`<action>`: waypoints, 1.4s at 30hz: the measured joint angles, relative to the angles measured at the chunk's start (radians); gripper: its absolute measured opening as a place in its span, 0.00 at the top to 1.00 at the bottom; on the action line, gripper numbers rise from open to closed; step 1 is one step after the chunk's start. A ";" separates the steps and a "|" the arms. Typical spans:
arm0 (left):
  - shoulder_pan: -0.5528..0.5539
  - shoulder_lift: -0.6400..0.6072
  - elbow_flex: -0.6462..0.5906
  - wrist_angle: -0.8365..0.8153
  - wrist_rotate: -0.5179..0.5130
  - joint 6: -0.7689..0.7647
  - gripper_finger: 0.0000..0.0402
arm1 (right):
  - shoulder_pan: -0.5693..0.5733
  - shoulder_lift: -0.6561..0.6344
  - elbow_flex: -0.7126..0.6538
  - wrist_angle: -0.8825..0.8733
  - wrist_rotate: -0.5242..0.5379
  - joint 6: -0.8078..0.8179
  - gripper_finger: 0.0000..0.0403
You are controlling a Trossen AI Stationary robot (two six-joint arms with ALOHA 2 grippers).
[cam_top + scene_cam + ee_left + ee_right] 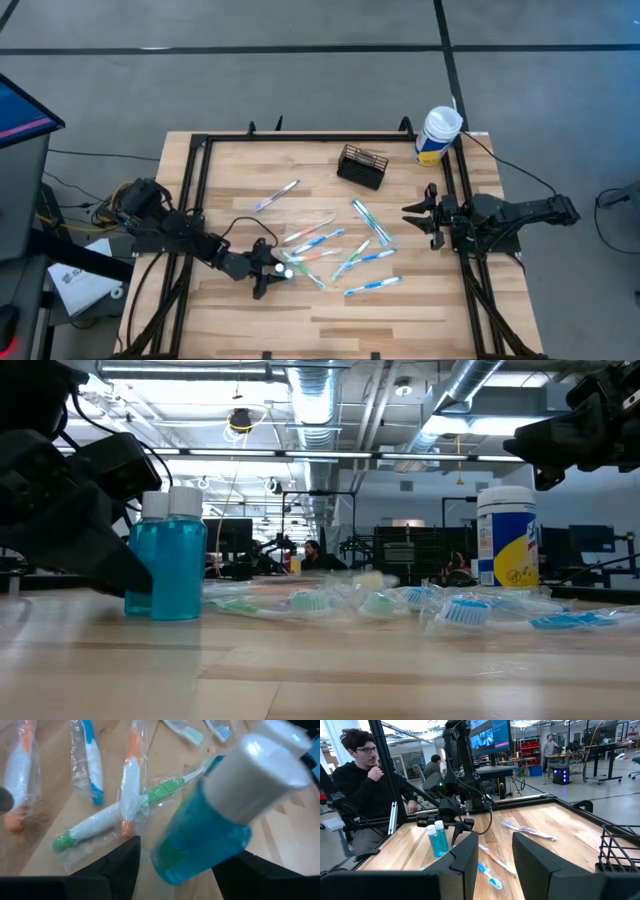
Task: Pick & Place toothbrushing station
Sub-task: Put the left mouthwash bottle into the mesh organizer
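The black wire-mesh caddy (362, 166) stands on its base at the table's far middle; it also shows in the right wrist view (620, 851). Two blue mouthwash bottles with white caps (166, 560) stand upright side by side on the table, left of centre. My left gripper (268, 276) is open, tipped over them, with one finger on each side of one bottle (200, 830), and wood shows between finger and bottle. My right gripper (420, 222) is open and empty above the table's right side.
Several wrapped toothbrushes (330, 245) lie scattered across the table's middle, right beside the bottles (125, 800). A white, yellow and blue canister (437, 135) stands at the far right corner. A black frame (200, 140) runs along the table's edges. People sit beyond the table.
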 joint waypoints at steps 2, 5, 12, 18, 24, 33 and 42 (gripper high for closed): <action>0.000 0.011 0.003 0.007 -0.002 0.000 0.47 | 0.000 0.000 0.000 0.000 0.000 0.000 0.72; 0.000 0.013 0.003 0.006 -0.002 0.001 0.50 | 0.000 0.000 0.000 0.000 0.000 0.000 0.72; 0.000 0.013 0.000 -0.016 -0.010 0.013 0.60 | 0.000 0.000 0.000 0.000 0.000 0.000 0.72; 0.000 0.012 -0.012 -0.017 -0.015 0.013 0.70 | 0.000 0.000 0.000 0.000 0.000 0.000 0.72; 0.000 0.012 -0.014 -0.019 -0.015 0.013 0.80 | 0.000 0.000 0.000 0.000 0.000 0.000 0.72; 0.000 -0.062 -0.019 -0.059 0.012 0.033 0.83 | 0.000 0.000 0.000 0.017 0.000 0.003 0.72; 0.038 -0.308 -0.018 -0.283 0.001 0.034 0.83 | 0.002 0.024 0.004 0.045 0.001 0.035 0.72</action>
